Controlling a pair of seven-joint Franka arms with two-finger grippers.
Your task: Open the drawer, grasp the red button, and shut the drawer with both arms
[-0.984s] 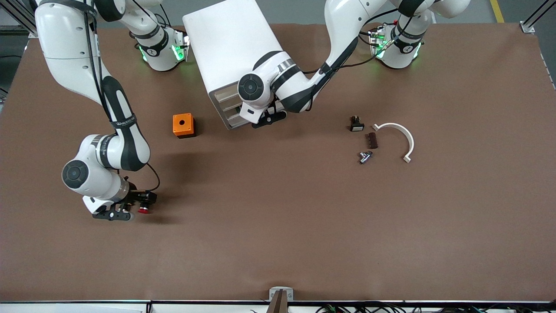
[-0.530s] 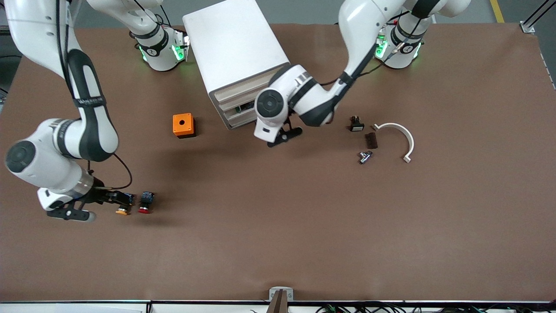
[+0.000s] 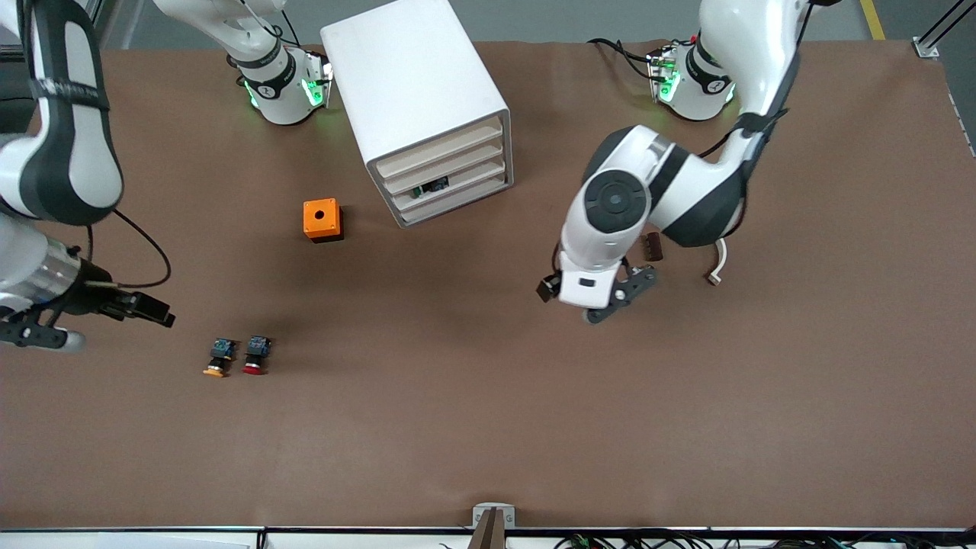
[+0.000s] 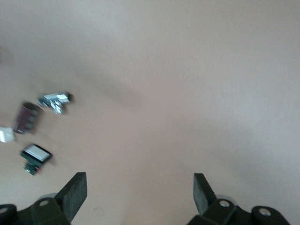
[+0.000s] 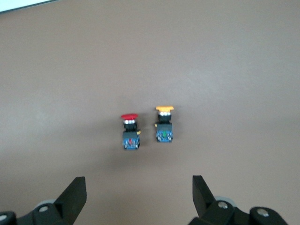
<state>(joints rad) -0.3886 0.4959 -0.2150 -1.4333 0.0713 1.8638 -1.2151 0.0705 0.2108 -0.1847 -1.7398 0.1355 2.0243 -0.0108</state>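
A: Red button (image 3: 256, 356) where?
B: On table beside orange-capped twin (image 3: 219, 357), drawers shut
A: Grippers?
B: Right gripper (image 5: 138, 197) spread above both; left gripper (image 4: 139, 194) spread over bare table, nothing held

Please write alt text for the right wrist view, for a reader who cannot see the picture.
Two small push buttons lie side by side, apart, on the brown table: the button with a red cap and an alike button with an orange-yellow cap. The right gripper hangs open over the table and holds nothing.
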